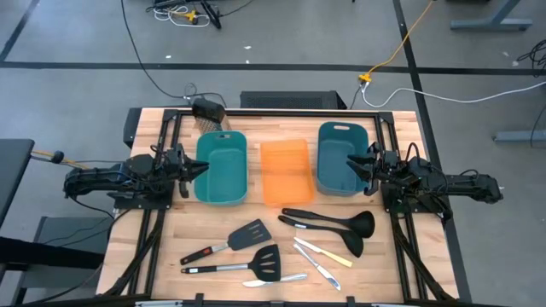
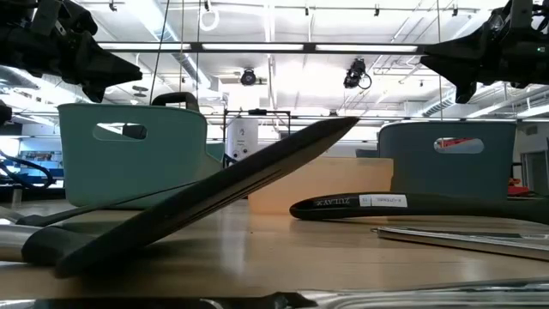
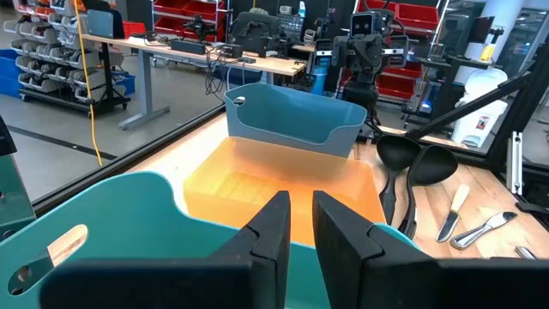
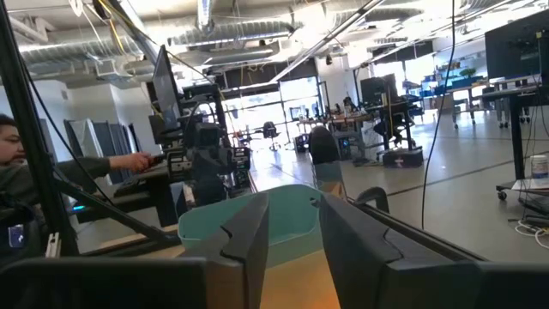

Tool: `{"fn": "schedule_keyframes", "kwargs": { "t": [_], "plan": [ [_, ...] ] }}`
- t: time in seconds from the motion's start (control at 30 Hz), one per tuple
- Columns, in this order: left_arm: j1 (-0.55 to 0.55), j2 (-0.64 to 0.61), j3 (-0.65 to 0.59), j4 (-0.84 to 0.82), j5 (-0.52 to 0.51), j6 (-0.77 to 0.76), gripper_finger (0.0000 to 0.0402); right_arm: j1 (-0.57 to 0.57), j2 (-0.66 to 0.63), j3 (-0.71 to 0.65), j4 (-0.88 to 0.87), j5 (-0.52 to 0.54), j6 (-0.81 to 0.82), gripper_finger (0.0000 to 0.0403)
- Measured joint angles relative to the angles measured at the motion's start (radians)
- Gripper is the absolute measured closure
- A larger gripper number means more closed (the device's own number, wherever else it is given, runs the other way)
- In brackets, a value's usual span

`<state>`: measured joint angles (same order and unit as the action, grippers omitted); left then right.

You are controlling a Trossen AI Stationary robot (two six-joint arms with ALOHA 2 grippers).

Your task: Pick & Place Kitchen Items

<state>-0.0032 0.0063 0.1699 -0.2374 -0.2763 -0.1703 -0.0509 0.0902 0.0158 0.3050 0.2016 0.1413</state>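
Note:
The kitchen items lie flat on the near half of the wooden table. Two black slotted spatulas are at the near left. Two black ladles lie at the near right. Beside them are a yellow-handled knife and two silver knives. My left gripper hangs level over the left teal bin's rim, open by a narrow gap, with nothing between its fingers. My right gripper hangs over the right teal bin, open and holding nothing.
Three bins stand in a row across the table's middle: a teal one at the left, an orange one in the centre, a teal one at the right. A black object sits at the far edge. A person is off the table's near left side.

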Motion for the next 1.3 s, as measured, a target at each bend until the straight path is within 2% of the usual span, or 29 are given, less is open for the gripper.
{"fn": "schedule_keyframes", "kwargs": {
  "t": [1.3],
  "plan": [
    [0.000,0.000,0.000,0.000,0.000,0.000,0.0344,0.000,0.000,0.000,0.000,0.000,0.000,0.0286]
  ]
}}
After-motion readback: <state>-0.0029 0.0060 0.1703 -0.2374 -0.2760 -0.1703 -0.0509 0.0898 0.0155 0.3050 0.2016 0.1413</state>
